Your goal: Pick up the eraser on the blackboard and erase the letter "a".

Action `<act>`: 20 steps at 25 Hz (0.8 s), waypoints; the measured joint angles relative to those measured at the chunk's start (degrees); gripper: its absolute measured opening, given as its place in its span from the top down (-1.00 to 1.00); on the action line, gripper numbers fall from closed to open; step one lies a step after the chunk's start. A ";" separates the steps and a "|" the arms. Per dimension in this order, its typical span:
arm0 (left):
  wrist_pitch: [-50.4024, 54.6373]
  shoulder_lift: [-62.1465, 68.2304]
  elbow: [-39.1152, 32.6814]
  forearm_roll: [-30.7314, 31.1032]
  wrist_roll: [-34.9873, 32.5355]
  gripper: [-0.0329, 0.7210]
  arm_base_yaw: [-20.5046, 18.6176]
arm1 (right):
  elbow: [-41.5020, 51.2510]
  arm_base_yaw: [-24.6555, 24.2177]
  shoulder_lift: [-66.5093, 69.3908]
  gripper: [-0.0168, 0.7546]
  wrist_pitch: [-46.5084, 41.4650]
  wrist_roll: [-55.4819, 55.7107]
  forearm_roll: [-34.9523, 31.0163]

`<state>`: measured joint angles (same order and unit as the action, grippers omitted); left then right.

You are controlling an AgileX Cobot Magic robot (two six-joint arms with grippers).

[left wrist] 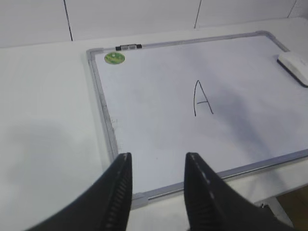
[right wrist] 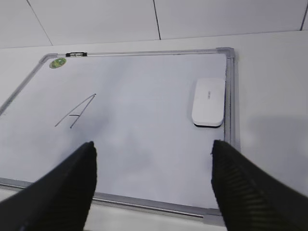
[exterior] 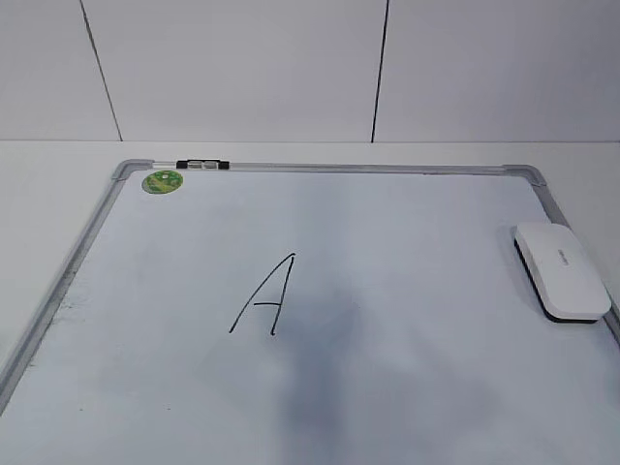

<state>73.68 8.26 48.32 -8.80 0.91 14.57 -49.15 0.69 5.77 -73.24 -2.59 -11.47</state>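
Observation:
The eraser (exterior: 562,269) is a white rounded block lying flat on the blackboard (exterior: 339,168) by its right frame, also seen in the right wrist view as the eraser (right wrist: 209,102). A tall slanted capital A (exterior: 266,295) is drawn left of the middle. The letter "a" is in view. My left gripper (left wrist: 159,159) hangs open over the board's near left corner with nothing between its fingers. My right gripper (right wrist: 153,147) stands wide open above the board's near edge, well short of the eraser. Neither gripper shows in the exterior view.
A round green sticker (exterior: 163,181) sits in the board's far left corner, next to a small black and silver clip (exterior: 203,164) on the top frame. A grey smear or shadow (exterior: 320,334) lies right of the A. White table surrounds the board, with a wall behind.

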 joint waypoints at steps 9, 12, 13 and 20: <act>0.00 -2.84 -10.72 0.00 -1.98 0.21 0.00 | 12.03 0.00 -4.96 -0.58 0.00 0.00 2.95; 0.00 -3.16 -13.22 0.00 -2.29 0.21 0.00 | 15.22 0.00 -5.96 -0.58 0.00 -0.04 4.14; 0.00 -3.16 -13.68 0.00 -2.41 0.21 0.00 | 15.92 0.00 -6.35 -0.58 0.00 -0.04 4.83; -2.16 -3.16 -16.38 2.09 -2.50 0.25 0.00 | 17.63 0.00 -6.77 -0.58 0.00 -0.04 8.19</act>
<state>71.51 5.10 31.94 -6.71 -1.59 14.57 -31.51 0.69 -1.00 -73.24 -2.63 -3.28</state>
